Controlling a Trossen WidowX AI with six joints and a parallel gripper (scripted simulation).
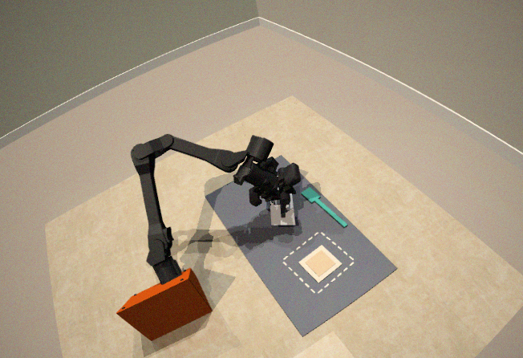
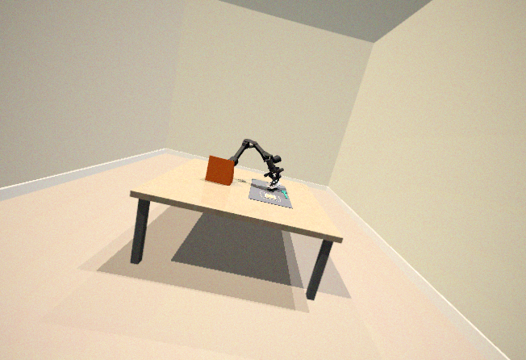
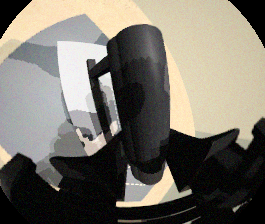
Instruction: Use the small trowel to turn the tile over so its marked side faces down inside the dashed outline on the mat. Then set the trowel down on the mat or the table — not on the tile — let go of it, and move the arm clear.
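The tile (image 1: 320, 263) (image 2: 269, 196) lies flat on the mat (image 1: 304, 314) (image 3: 28, 100), inside the dashed outline (image 1: 319, 232). Its upper face shows a tan square with a cream border. My gripper (image 1: 270, 197) (image 2: 274, 179) (image 3: 140, 127) is shut on the dark handle of the trowel, over the far part of the mat, away from the tile. The trowel's pale metal blade (image 1: 277, 217) (image 3: 75, 75) hangs under the gripper, on the far side of the outline. I cannot tell whether the blade touches the mat. The fingers partly hide the trowel.
A green spatula-like tool (image 1: 330, 211) (image 2: 285, 194) lies along the mat's right edge in the top view, beside the gripper. An orange box (image 1: 176, 310) (image 2: 219, 170) stands at the arm's base on the table (image 1: 439, 253) (image 2: 230, 203).
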